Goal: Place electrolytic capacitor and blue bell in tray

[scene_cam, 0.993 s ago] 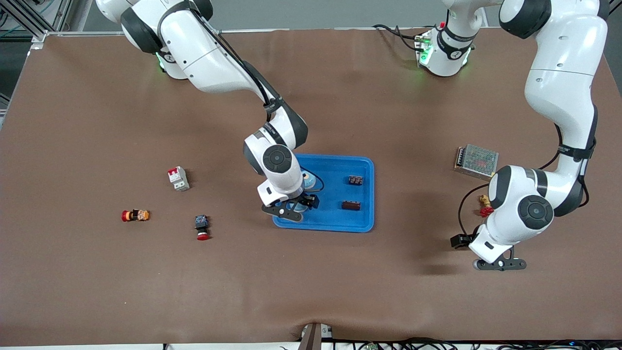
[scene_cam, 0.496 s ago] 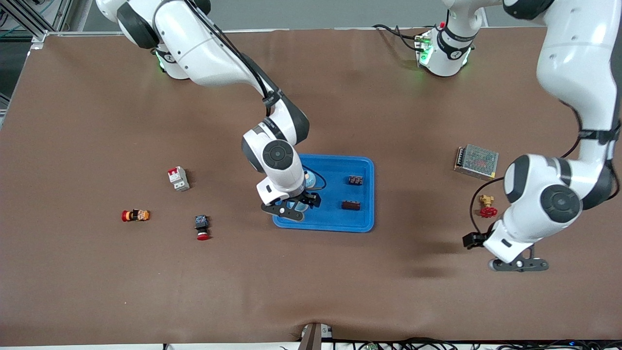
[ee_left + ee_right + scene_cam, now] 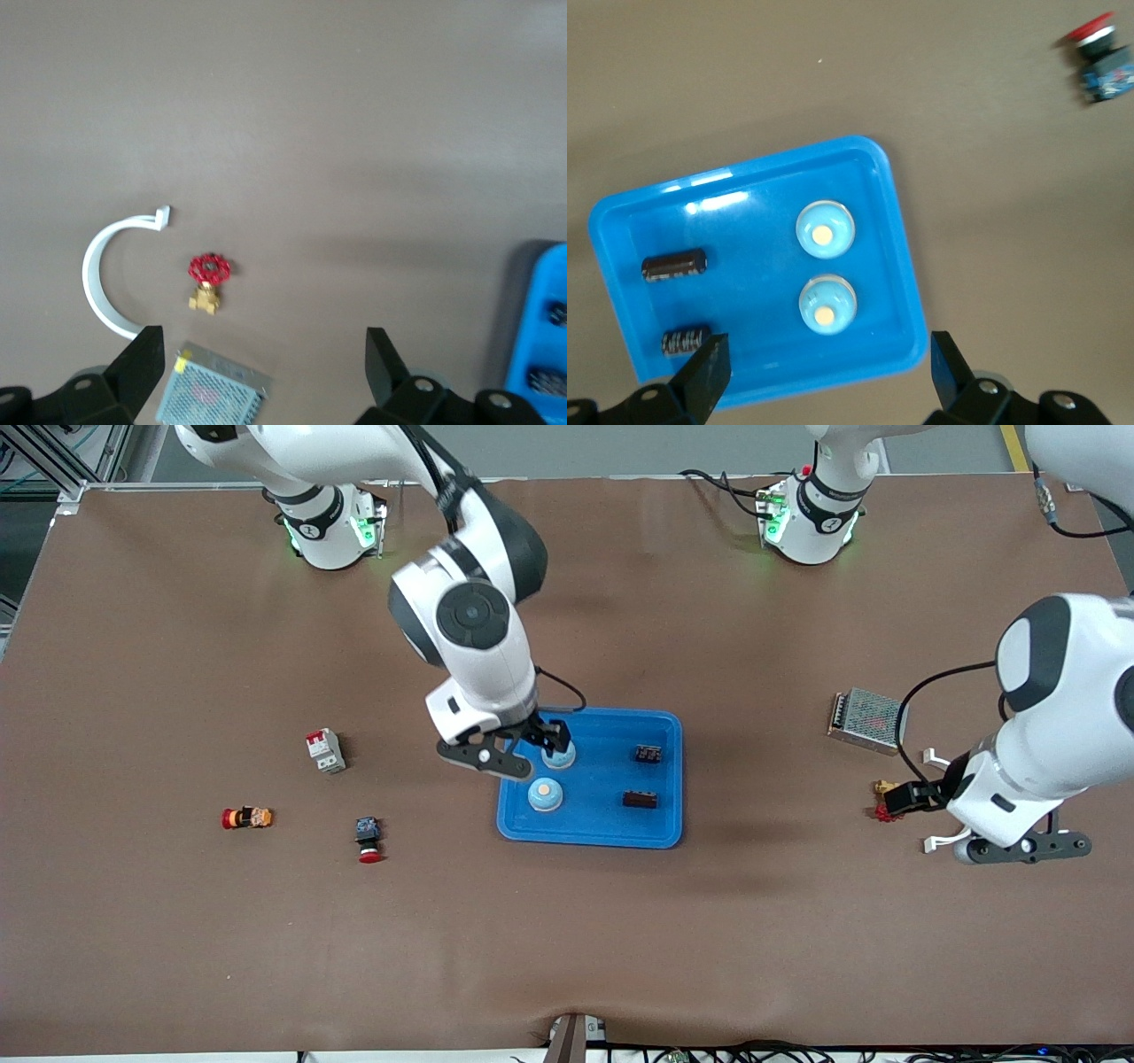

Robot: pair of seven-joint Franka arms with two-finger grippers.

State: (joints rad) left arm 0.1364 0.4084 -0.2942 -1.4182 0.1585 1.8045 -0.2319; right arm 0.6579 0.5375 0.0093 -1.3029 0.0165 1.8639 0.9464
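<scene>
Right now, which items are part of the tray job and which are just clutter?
Job:
tray
two blue bells, in tray
two capacitors, in tray
right gripper, open over tray
left gripper, open, waiting

Clutter:
breaker
red push button
orange-red part
mesh power supply
red-handled valve

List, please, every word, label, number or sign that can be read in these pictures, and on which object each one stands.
None can be read.
Robot bases: a small round mark on each, too small to read.
Circuit breaker: red label, blurred.
Capacitors in the tray: light markings, unreadable.
Power supply: a yellow sticker shows in the left wrist view, unreadable.
</scene>
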